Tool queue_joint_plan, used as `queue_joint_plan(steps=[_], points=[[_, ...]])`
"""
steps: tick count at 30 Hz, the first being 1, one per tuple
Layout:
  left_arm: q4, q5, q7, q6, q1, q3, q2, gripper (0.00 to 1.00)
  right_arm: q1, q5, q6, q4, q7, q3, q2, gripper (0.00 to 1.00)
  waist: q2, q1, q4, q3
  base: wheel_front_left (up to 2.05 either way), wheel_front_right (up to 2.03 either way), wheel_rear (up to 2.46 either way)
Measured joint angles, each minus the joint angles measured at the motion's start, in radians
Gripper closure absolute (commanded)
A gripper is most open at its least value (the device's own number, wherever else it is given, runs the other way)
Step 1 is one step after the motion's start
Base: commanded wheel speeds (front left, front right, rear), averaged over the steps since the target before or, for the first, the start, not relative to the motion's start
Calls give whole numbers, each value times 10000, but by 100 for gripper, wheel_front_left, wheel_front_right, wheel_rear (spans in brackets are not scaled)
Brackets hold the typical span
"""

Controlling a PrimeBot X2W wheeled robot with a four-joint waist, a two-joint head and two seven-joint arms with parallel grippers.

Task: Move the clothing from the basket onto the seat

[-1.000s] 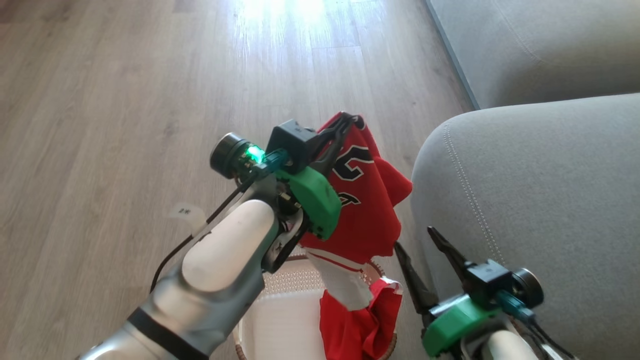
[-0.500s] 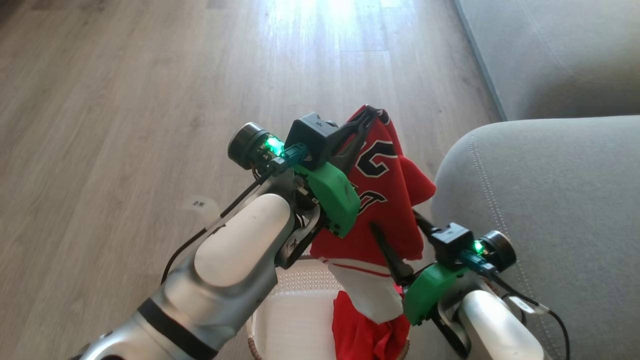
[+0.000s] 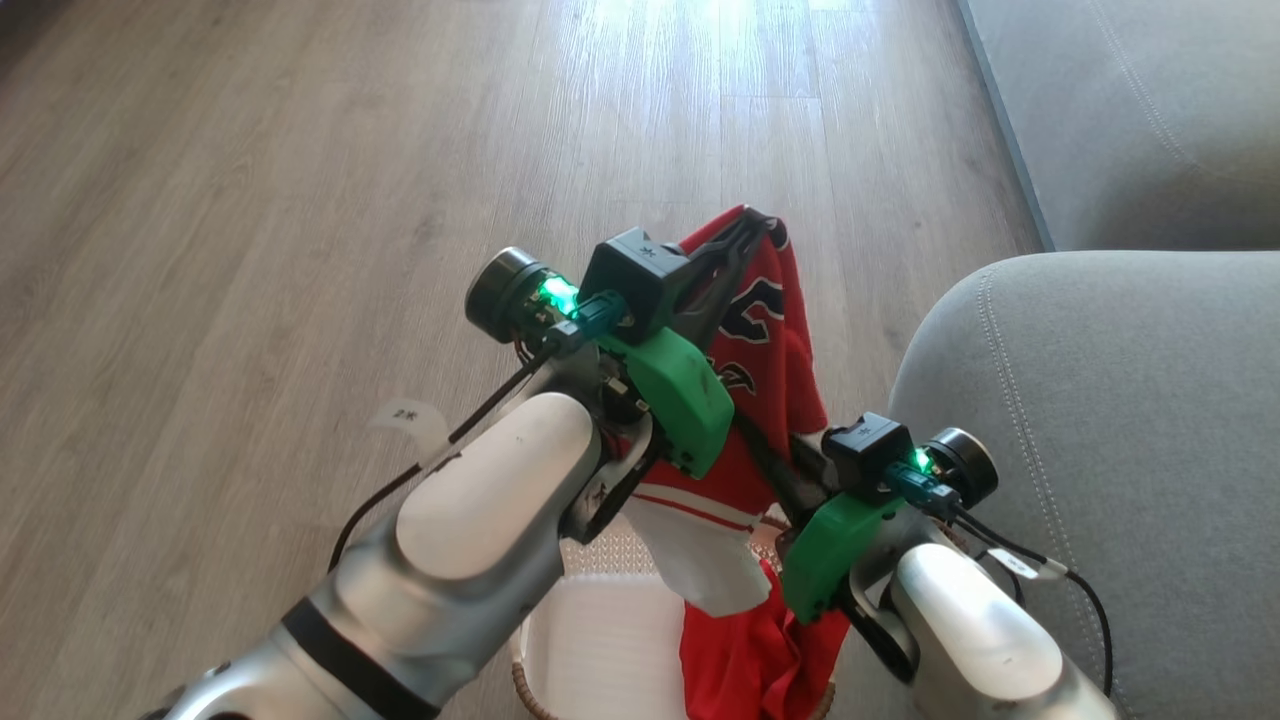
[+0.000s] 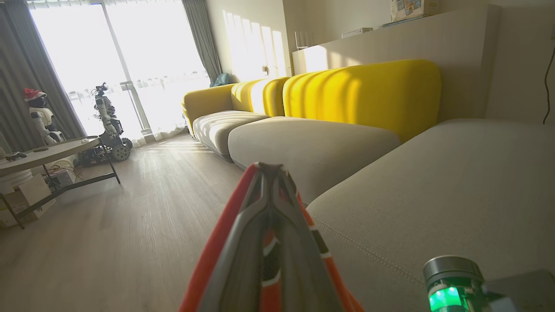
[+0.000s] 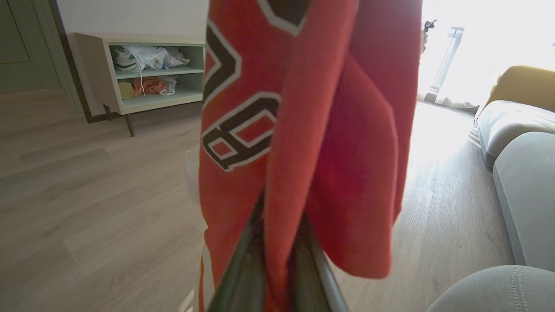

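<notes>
Two arms rise mid-frame over one basket (image 3: 590, 650) at the bottom edge. The left claw (image 3: 745, 222) is clamped on the top of one red jersey (image 3: 775, 330) with black-and-white lettering, and the right claw (image 5: 279, 221) pinches a lower fold. A second red garment (image 3: 750, 660) lies in the basket.

White forearms (image 3: 490, 490), green wrist housings (image 3: 680, 385), black cables (image 3: 430, 470), dark-fingered left claw (image 3: 748, 222), green lights (image 3: 556, 293)
</notes>
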Motion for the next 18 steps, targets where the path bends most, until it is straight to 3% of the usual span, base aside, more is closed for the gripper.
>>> queue_joint_plan(steps=[5, 6, 8, 9, 18], points=[[211, -236, -96, 155, 78, 69, 73, 100, 0, 71, 0, 54, 0, -96, 0, 100, 0, 0, -88, 33, 0, 0, 0], [249, -291, -121, 167, 157, 123, 117, 91, 0, 71, 0, 58, 0, -159, 0, 100, 0, 0, -126, 41, 0, 0, 0], [318, -416, -217, 167, 379, 232, 201, 17, 0, 50, 0, 65, 0, -309, -2, 100, 0, 0, -214, 59, 0, 0, 0], [366, -487, -240, 165, 500, 270, 234, 0, 0, 12, 0, 67, 0, -389, -2, 100, 0, 0, -266, 68, 0, 0, 0], [786, -984, -803, 178, 1348, 604, 387, 0, -6, -359, 0, -42, 2, -1269, -75, 100, 0, 0, -955, 168, 0, 0, 0]])
